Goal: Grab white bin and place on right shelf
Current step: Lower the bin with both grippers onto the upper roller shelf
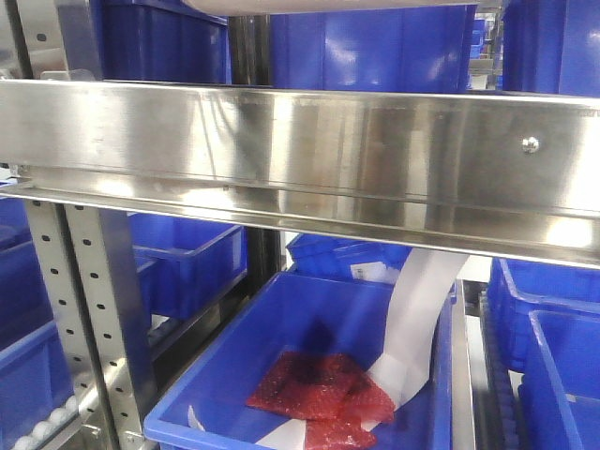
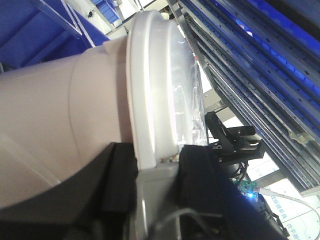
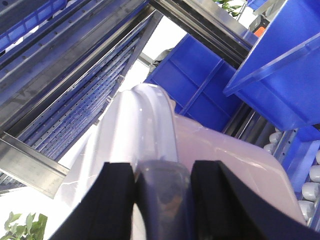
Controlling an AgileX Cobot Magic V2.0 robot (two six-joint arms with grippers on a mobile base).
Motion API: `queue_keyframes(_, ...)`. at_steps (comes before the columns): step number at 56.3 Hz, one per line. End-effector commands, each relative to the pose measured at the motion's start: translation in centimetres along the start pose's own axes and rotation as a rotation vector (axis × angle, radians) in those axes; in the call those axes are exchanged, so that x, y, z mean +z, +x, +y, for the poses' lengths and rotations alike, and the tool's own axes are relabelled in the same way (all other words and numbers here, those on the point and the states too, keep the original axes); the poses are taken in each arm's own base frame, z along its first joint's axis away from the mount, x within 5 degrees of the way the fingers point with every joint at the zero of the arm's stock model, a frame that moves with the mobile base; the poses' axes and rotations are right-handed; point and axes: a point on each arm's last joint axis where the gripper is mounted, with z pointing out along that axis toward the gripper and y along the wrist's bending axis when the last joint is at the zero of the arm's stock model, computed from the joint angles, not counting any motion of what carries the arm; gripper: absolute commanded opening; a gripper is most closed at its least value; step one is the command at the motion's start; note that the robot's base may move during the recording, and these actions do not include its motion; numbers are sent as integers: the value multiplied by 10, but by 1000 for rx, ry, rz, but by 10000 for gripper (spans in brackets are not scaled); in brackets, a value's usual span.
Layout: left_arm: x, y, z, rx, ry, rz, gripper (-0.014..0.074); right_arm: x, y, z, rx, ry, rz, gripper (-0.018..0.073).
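The white bin is a pale pinkish tub with a white lid rim. My left gripper is shut on its grey handle at the lid's edge. The bin also shows in the right wrist view, where my right gripper is shut on the grey handle at the other end. In the front view only a sliver of the bin's underside shows at the top edge, above the right shelf's shiny front rail with its screw head. No gripper shows in the front view.
A perforated steel upright stands at the left. Below the rail, a blue crate holds red bubble-wrap bags and white paper. More blue crates sit behind the rail and to the right. Roller tracks run beside.
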Motion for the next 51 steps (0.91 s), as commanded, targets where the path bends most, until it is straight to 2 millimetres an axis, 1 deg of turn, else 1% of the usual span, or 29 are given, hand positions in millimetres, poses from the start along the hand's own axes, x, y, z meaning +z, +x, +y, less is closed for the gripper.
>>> queue_keyframes(1,-1,16,-56,77,260,140,-126,-9,5,46,-19,-194,58,59)
queue_keyframes(51,-1,15,-55,75,258,130,-126,-9,5,45,-18,-190,53,59)
